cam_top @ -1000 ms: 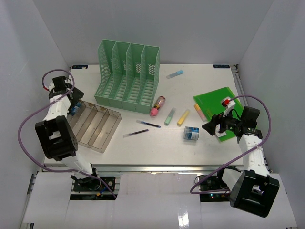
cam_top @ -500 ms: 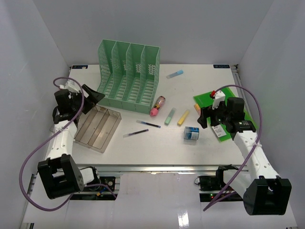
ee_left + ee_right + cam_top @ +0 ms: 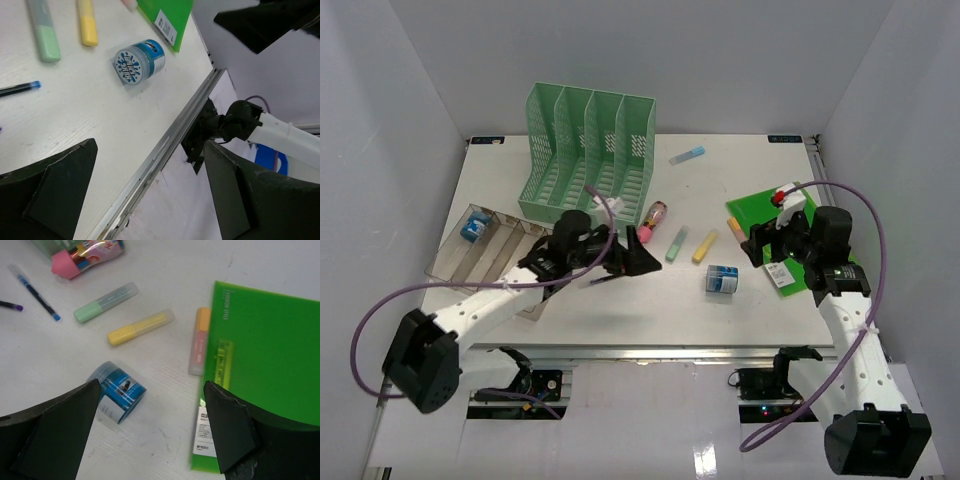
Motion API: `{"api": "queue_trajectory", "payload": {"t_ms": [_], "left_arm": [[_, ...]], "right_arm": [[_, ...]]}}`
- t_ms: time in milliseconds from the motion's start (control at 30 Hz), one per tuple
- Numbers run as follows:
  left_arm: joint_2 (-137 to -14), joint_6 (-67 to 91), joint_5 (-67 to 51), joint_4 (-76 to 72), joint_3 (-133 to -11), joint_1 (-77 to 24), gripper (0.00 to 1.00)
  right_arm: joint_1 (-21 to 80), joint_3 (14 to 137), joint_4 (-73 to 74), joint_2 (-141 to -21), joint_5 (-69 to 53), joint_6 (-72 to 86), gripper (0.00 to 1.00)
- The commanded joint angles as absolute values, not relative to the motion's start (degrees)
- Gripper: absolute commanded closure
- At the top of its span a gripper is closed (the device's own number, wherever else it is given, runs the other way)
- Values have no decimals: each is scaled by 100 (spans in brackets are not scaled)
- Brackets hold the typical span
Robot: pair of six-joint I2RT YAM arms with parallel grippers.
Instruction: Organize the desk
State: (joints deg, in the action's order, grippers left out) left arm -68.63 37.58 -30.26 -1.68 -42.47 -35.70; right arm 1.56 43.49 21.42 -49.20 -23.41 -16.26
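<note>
While only one small blue item (image 3: 473, 224) is sitting in the clear tray (image 3: 505, 250) at 9 o'clock, the tidying is looking barely begun. The table (image 3: 760, 310) is stretching under everything, its metal rail running along 6 o'clock, and most of the clutter is lying loose on it.

The mint-green file rack (image 3: 588, 150) is standing at 11 o'clock with nothing visible in its slots. Just beside its 4 o'clock corner a pink pouch (image 3: 653, 218) is lying on its side. A green highlighter (image 3: 677, 244) and a yellow highlighter (image 3: 705, 246) are lying side by side near the centre, and a blue highlighter (image 3: 687, 155) is lying apart toward 12 o'clock. A round blue tub (image 3: 722, 279) is resting tipped over at 5 o'clock of the yellow one. A green folder (image 3: 760, 205) is lying flat at 3 o'clock, with an orange-pink highlighter (image 3: 200, 340) touching its edge. A blue pen (image 3: 37, 292) and a purple-tipped pen (image 3: 11, 305) are also lying loose.

The left fingers (image 3: 55, 195) are hanging spread wide over the centre, gripping nothing. The right fingers (image 3: 55, 435) are likewise standing apart and empty, hovering by the folder's 9 o'clock edge.

By my reading, nearly all the sorting is waiting: pens, highlighters, tub and pouch into the tray, and the folder into the rack.
</note>
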Motion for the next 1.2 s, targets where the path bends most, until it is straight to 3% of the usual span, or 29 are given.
{"api": "queue_trajectory", "payload": {"t_ms": [0,200,367,700,1167], "left_arm": [[-7995,3658,-1540,-392,-5060,-4620,2],[-9603,3391,105,-5,-6571,-5701,2],[-10959,3332,1446,1205,-8341,-6269,2],[-12732,3427,2862,3493,-11147,-6784,2],[-12830,3300,3669,3808,-11322,-6952,2]], "right_arm": [[-1014,4123,1858,-5108,-3567,-1644,10],[-2026,3874,1697,-5305,-4513,-1439,10],[-2196,3823,1714,-5148,-4674,-1347,10],[-2232,3814,1714,-4817,-4579,-1231,10],[-2232,3790,1731,-4786,-4665,-1204,10]]}}
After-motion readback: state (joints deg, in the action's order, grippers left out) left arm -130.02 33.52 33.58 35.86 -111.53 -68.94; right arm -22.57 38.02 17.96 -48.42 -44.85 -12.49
